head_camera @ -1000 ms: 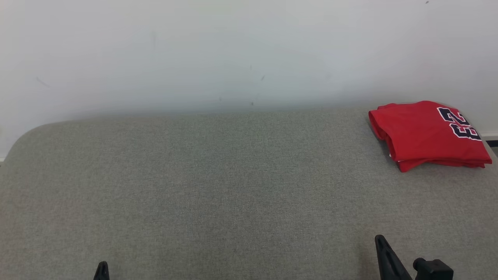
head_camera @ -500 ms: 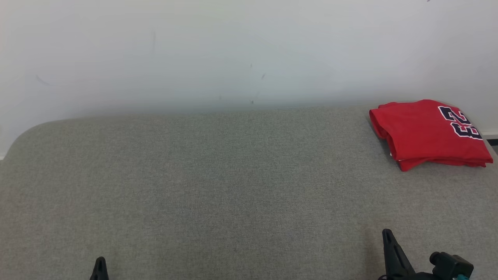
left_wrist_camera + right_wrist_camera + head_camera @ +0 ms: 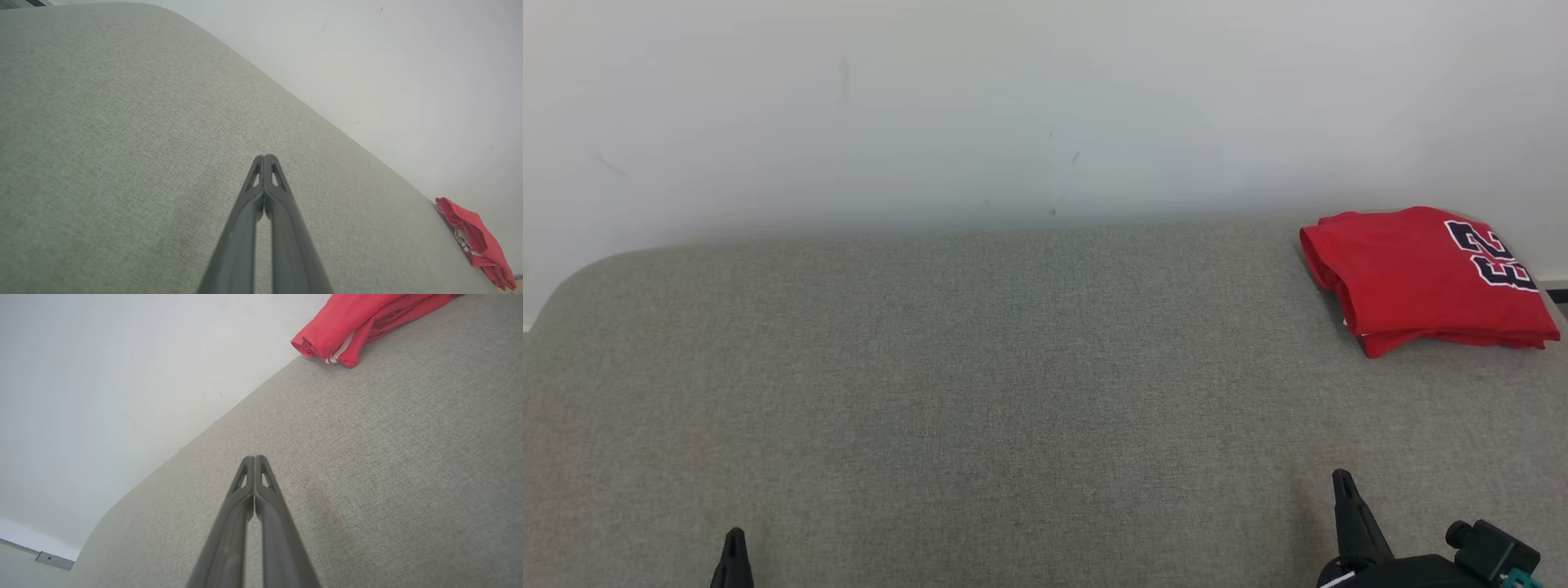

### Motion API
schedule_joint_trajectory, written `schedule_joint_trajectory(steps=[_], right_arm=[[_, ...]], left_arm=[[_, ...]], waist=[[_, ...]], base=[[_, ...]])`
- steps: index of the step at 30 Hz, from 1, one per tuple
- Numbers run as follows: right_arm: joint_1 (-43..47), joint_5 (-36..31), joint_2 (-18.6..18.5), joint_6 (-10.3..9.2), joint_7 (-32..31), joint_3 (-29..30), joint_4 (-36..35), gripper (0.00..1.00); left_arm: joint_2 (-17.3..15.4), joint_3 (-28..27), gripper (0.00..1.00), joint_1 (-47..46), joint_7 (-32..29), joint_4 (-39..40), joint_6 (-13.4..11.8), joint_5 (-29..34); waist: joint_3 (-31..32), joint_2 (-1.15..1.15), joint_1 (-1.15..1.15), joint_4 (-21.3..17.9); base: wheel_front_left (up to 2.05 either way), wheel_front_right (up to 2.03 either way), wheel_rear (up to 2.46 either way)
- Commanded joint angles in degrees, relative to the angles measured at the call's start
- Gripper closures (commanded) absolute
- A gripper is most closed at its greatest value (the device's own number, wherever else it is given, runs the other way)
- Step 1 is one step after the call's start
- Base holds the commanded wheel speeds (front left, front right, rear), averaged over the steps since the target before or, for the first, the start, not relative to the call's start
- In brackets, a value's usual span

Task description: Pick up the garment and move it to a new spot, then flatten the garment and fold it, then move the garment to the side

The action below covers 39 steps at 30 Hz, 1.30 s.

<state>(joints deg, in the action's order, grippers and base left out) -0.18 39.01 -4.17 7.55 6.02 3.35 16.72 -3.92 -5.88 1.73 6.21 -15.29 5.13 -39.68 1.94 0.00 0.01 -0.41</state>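
Garment (image 3: 1421, 278): folded and set at the far right of the bench (image 3: 1013, 392); task judged all but complete.
Nearest, the left tool (image 3: 265, 157) and right tool (image 3: 254, 458) are both clenched on nothing, slim dark fingers pressed tip to tip. The bench is covered in grey woven cloth, with a rounded far-left corner. Beyond, near its far right edge, the red garment lies as a compact, soft rectangular stack, dark white-edged numerals on top, white trim at one fold. A plain pale wall (image 3: 1013, 106) stands behind.
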Motion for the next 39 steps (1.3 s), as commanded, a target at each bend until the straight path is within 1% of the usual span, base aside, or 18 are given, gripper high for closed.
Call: schedule_joint_trajectory(steps=[1, 20, 39], right_arm=[[-1.5, 2.3, 0.1, -0.03, -0.4, 0.3, -0.9, 1.00], [-2.9, 16.9, 0.5, -0.05, -3.9, 1.1, -1.5, 1.00], [-4.0, 28.6, 0.8, -0.07, -6.7, 1.8, -2.0, 1.00]], left_arm=[[-0.1, -0.1, 1.00, -1.8, -0.4, 1.0, 0.4, -2.4], [0.2, -0.3, 1.00, -3.8, -4.0, 1.1, 1.0, -16.8], [0.5, -0.5, 1.00, -5.2, -6.8, 1.2, 1.5, -28.1]], waist=[[0.0, 0.00, -0.01, 0.0], [-0.5, 0.00, -0.01, 0.1], [-0.9, 0.00, -0.01, 0.2]], base=[[0.00, 0.00, 0.00], [0.00, 0.00, 0.00], [0.00, 0.00, 0.00]])
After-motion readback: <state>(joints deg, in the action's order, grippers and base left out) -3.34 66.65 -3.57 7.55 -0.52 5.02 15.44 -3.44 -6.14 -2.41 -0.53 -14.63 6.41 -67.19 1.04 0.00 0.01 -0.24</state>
